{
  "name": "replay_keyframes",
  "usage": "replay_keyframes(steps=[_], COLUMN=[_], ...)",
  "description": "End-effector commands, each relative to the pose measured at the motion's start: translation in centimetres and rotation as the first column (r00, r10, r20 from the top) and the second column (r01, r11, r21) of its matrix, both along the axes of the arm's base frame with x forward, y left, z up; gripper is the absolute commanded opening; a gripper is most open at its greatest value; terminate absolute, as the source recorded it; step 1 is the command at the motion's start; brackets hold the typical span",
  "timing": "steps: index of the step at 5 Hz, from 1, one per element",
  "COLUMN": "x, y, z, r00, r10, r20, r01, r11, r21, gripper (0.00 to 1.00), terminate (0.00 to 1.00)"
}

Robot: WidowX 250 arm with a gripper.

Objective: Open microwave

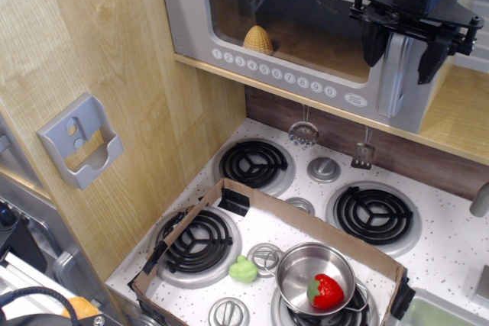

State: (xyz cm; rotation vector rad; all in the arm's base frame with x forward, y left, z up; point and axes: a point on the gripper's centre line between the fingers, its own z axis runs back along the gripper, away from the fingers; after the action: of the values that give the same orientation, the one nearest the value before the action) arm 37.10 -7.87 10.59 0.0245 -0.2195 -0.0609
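Large grey toy microwave [229, 17] with wooden-brown interior, silver handle [396, 74], row of round white buttons [273, 71]; yellow ridged cone-shaped object [258, 39] inside. Black robot gripper [400, 55]. Light oak-grain wooden side panel [114, 51] carrying a small grey wall holder [80, 140]. White black-speckled stovetop [451, 246] with black coil burners [253, 163]. Brown cardboard tray [298, 215]. Shiny silver metal pot [315, 276] holding a red strawberry [326, 292]; pale green toy piece [244, 269].
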Motion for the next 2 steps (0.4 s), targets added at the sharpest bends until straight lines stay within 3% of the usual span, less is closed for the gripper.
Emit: replay_keyframes(steps=[1,2], x=[-1.2,-2.8], y=[0.3,0.5], z=[0.6,-0.2], r00=[0.995,0.989], r10=[0.073,0.128], r20=[0.072,0.072], r01=[-0.072,-0.126], r11=[0.997,0.991], r21=[-0.018,-0.034], gripper=[0.0,0.0], terminate=[0.0,0.0])
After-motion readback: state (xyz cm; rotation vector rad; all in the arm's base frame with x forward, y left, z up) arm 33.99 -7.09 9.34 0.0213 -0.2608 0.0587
